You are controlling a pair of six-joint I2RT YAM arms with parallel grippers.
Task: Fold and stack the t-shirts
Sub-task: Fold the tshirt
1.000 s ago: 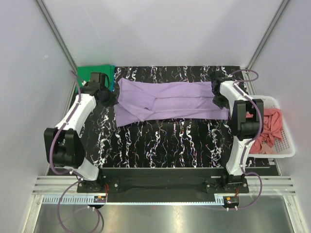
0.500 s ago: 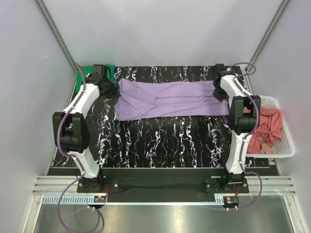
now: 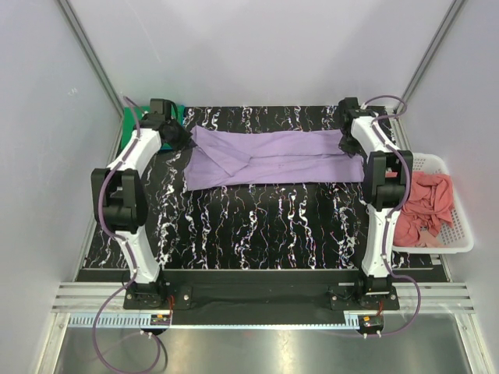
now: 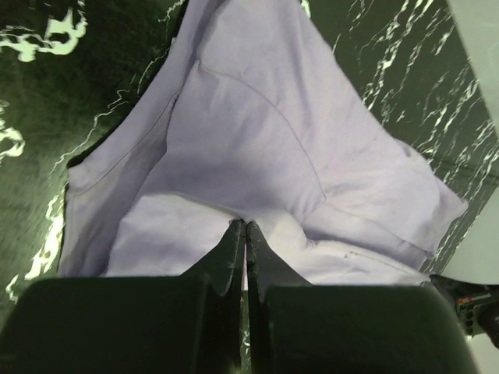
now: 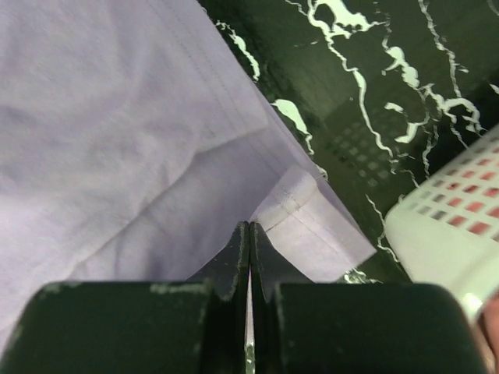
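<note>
**Marbled black table: purple shirt pinched at both ends, fold under way**

We had the left gripper (image 4: pixel 245 226) with its fingers pressed together on a tuck of the light purple t-shirt (image 3: pixel 273 156), and the right gripper (image 5: pixel 249 226) pinched the same way on the hem corner at the other end. Between the two grippers the shirt lay as a long, narrow band, already doubled lengthwise, with a sleeve flap loose just on the near side of the left gripper.

Just outside the left gripper and a little beyond it, the bright green t-shirt (image 3: pixel 132 117) showed at the table's (image 3: pixel 265 226) far corner. Outside and nearer than the right gripper stood the white basket (image 3: pixel 460 234), with the salmon pink t-shirt (image 3: pixel 425 202) heaped inside.

We judged the step to be folding the purple shirt, early in the task, with the pink shirt not yet begun. The next move would call for both pinches to travel together and keep the band taut, so no slack bunches at the middle.

Both arms reached far forward, nearly stretched out, with the wrists turned inward toward each other.
</note>
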